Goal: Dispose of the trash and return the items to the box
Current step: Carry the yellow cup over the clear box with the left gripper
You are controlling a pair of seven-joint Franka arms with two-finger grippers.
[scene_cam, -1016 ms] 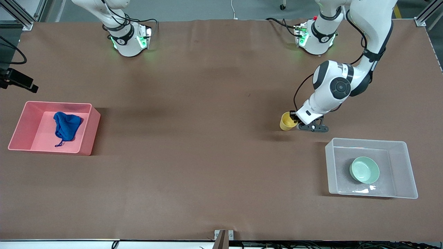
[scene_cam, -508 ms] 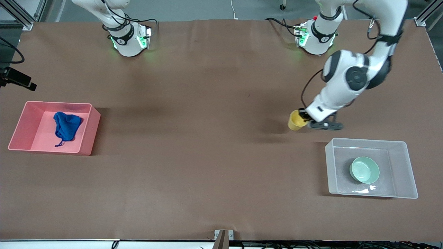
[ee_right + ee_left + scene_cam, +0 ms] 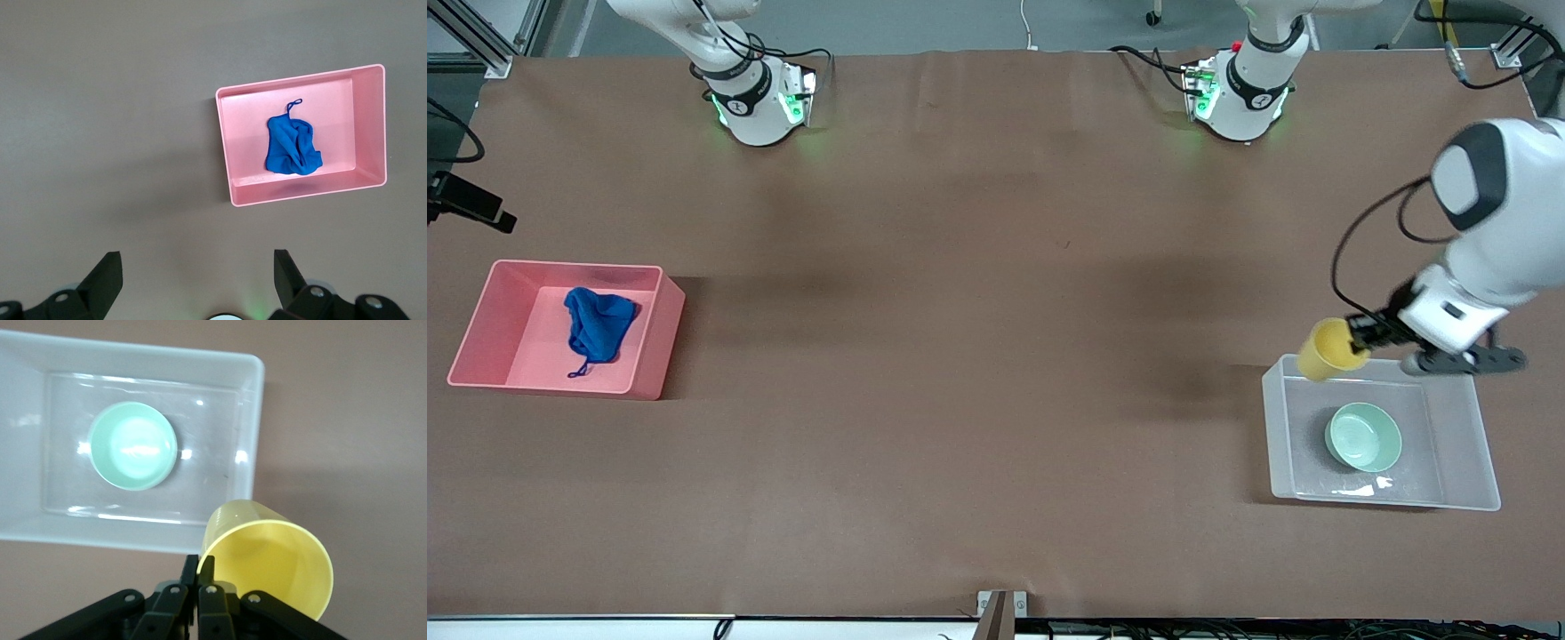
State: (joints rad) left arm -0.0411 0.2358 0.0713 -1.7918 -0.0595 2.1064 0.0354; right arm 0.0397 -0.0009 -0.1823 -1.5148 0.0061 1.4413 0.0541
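Note:
My left gripper point(image 3: 1359, 338) is shut on the rim of the yellow cup point(image 3: 1325, 350) and holds it tilted in the air over the corner of the clear box point(image 3: 1458, 484). In the left wrist view the cup point(image 3: 273, 563) hangs from the shut jaws point(image 3: 200, 568) over the box's wall point(image 3: 248, 440). The mint-green bowl point(image 3: 1362, 436) sits in the box and shows in the left wrist view point(image 3: 133, 445). The blue cloth point(image 3: 596, 324) lies in the pink bin point(image 3: 660, 342). My right gripper point(image 3: 197, 267) is open and empty, high above the table.
In the right wrist view the pink bin point(image 3: 230, 167) holds the blue cloth point(image 3: 292, 147). Both arm bases stand along the table's edge farthest from the front camera. A black camera mount point(image 3: 471, 206) sits at the right arm's end.
My left gripper has lifted the yellow cup and carried it toward the left arm's end, from the bare table to over the clear box's corner. The right arm has not moved.

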